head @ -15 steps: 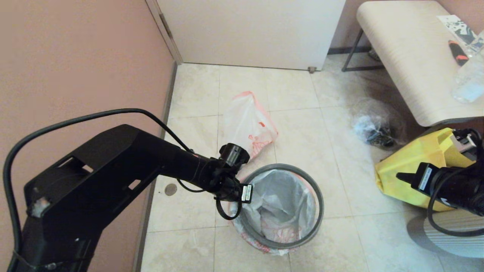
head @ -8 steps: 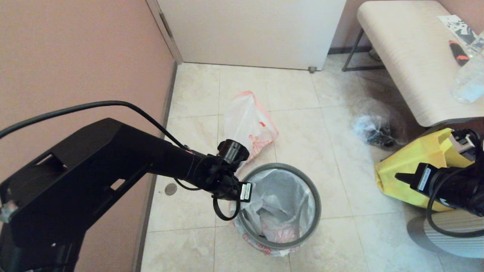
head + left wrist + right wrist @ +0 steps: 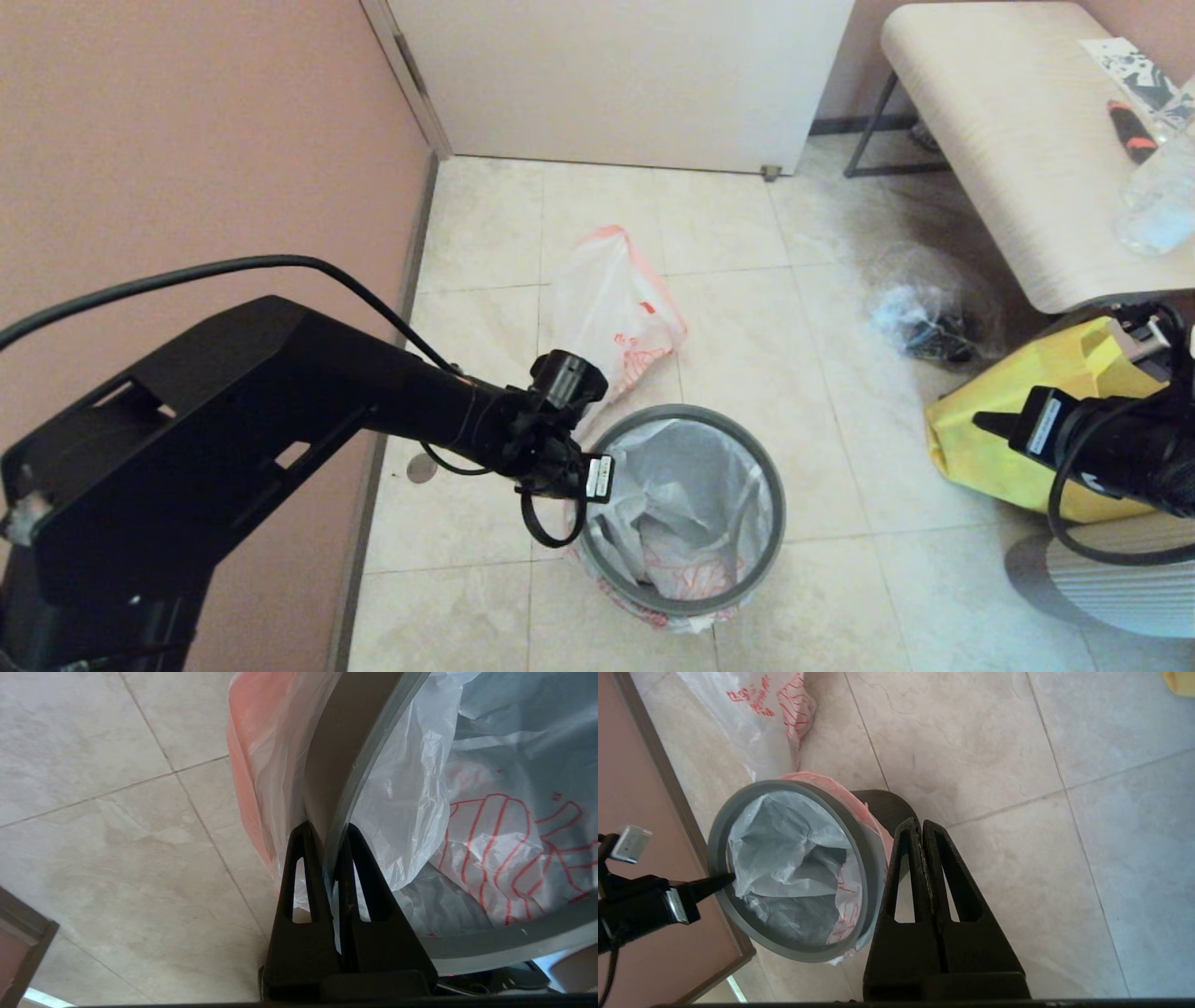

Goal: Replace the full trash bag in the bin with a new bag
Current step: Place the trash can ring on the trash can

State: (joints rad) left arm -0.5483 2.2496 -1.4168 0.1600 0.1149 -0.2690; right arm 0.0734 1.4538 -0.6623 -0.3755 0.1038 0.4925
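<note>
Your left gripper pinches the smooth grey ring rim over the crinkly, thin new bag; your right gripper hangs closed, empty.

white plastic bag on floor tiles behind bin, wall close left

Pink wall — beige tile floor — pale bench.

Grey ring rim now slightly further left and lower than a second ago, still pinched by the left gripper. Left arm raised at the elbow, its cable lifted. Right gripper shifted a touch left.
</note>
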